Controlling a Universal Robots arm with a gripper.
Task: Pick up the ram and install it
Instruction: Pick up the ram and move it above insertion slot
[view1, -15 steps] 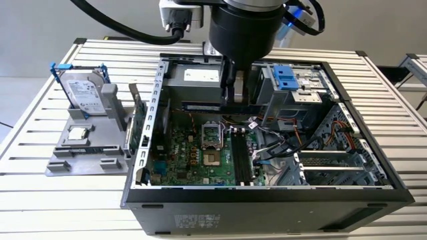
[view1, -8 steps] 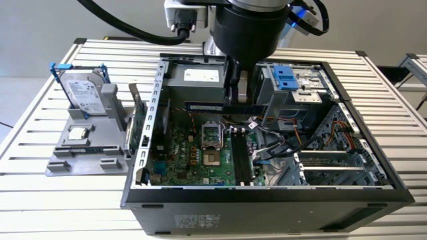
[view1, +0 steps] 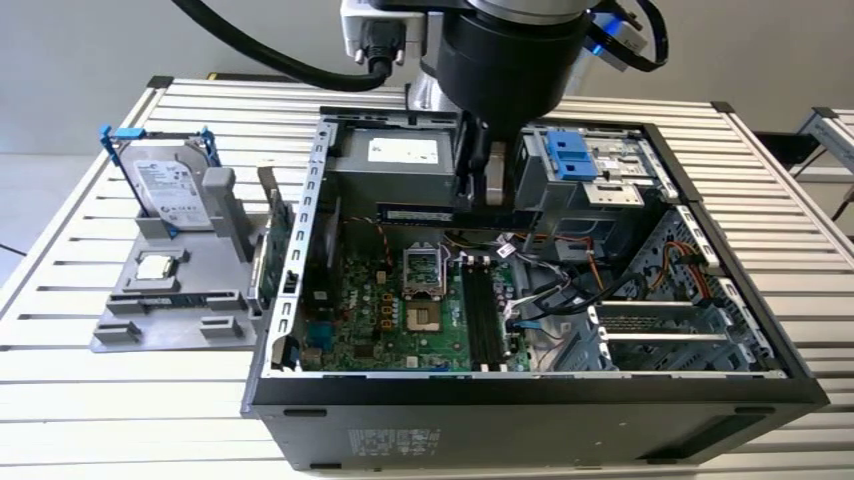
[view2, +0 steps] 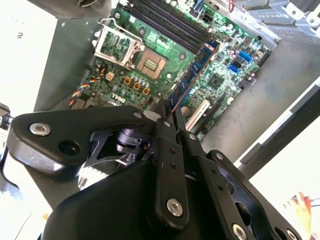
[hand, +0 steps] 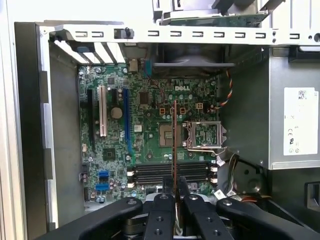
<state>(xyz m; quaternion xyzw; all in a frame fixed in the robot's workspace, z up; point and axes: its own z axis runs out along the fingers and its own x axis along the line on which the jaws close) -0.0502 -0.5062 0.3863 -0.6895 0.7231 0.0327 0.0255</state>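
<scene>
The gripper (hand: 176, 191) was clamped shut on the ram (hand: 175, 135), holding it above the motherboard (hand: 150, 110) with its long axis crosswise to the black slots (hand: 150, 173) beneath.

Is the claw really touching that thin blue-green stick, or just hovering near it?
Touching. In the second wrist view the gripper clamps the ram near its middle; its jaws press on both faces, with no gap.
</scene>
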